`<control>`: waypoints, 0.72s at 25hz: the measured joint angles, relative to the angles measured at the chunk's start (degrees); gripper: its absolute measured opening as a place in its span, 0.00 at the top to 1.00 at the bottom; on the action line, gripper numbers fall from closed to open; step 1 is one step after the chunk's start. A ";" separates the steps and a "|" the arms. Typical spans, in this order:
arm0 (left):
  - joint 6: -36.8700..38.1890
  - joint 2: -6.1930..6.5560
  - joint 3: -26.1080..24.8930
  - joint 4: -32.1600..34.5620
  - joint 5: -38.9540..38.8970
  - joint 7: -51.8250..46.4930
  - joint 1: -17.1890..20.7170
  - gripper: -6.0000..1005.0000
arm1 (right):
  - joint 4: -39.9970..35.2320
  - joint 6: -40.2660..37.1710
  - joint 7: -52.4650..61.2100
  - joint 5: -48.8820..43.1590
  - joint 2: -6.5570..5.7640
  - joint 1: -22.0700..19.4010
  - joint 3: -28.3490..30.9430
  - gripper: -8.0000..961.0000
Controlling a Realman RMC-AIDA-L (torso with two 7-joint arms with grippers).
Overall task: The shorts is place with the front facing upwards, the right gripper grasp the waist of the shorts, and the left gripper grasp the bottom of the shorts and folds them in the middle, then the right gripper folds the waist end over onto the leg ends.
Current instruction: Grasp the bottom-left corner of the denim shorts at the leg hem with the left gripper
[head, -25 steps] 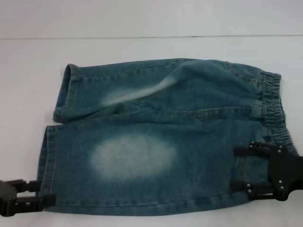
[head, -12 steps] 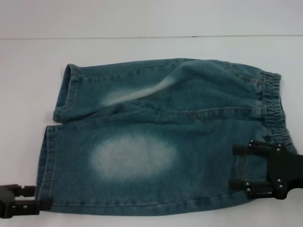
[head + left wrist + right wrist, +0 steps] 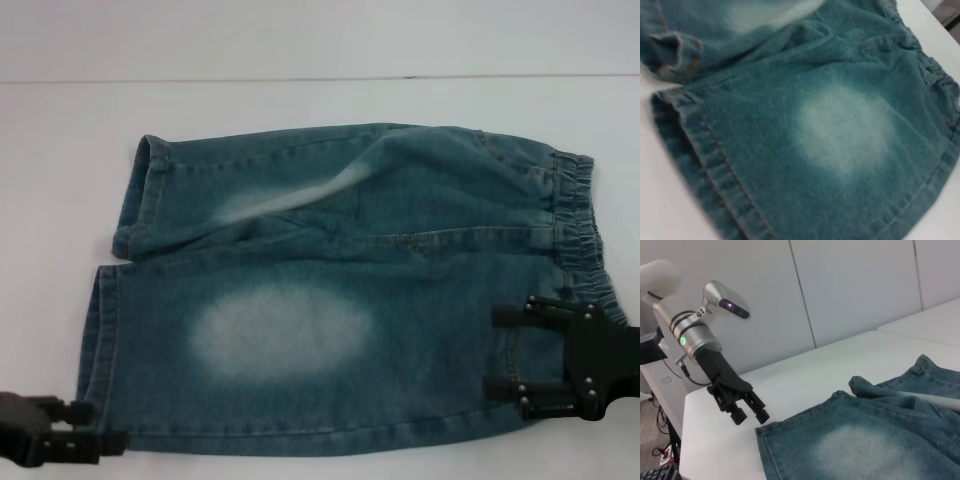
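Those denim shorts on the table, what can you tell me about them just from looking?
The shorts are blue-green washed denim with whitish faded patches on both thighs, lying flat on a white table. The ruffled elastic waist points to the robot's right; the two stitched leg hems point left, the farther leg slightly rumpled. The right gripper sits open over the near waist corner, fingers clear of the cloth. The left gripper is open at the near hem corner, in the right wrist view apparently just short of the cloth.
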 joint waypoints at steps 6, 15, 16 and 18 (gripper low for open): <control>-2.69 0.54 -0.90 0.17 0.89 -1.71 -0.01 0.15 | 0.00 0.19 0.00 -0.10 -0.08 -0.06 -0.13 0.04; -2.74 0.05 -0.20 -0.85 3.64 -1.83 -1.12 0.15 | -0.12 0.20 0.08 -0.11 -0.09 -0.09 -0.37 0.03; -2.49 0.03 -0.20 -0.85 3.64 -1.84 -1.18 0.15 | -0.12 0.20 0.11 -0.11 -0.10 -0.09 -0.39 0.03; -1.87 0.01 -0.21 -0.71 3.68 -1.84 -1.38 0.15 | -0.10 0.20 0.11 -0.11 -0.15 -0.09 -0.39 0.03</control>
